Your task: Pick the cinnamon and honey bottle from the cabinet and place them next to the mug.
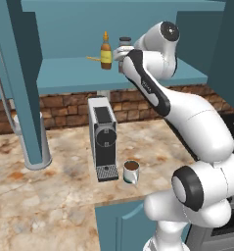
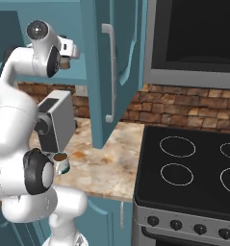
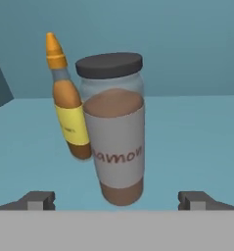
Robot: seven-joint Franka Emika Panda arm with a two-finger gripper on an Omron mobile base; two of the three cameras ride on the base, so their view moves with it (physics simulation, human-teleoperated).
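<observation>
Cinnamon [image 3: 116,142] jar of brown powder, honey bottle [image 3: 68,110] behind

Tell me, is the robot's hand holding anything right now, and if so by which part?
Nothing is held. The hand is open, its fingertips standing apart on either side of the cinnamon without touching it.

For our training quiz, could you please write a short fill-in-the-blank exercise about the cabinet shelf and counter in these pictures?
1. The cinnamon jar has a dark grey ____.
2. The honey bottle stands on the ____ shelf.
3. The gripper has its jaws ____, with the cinnamon between them but not yet gripped.
4. The mug stands on the counter beside the ____ machine.

Missing words: lid; cabinet; open; coffee
</observation>
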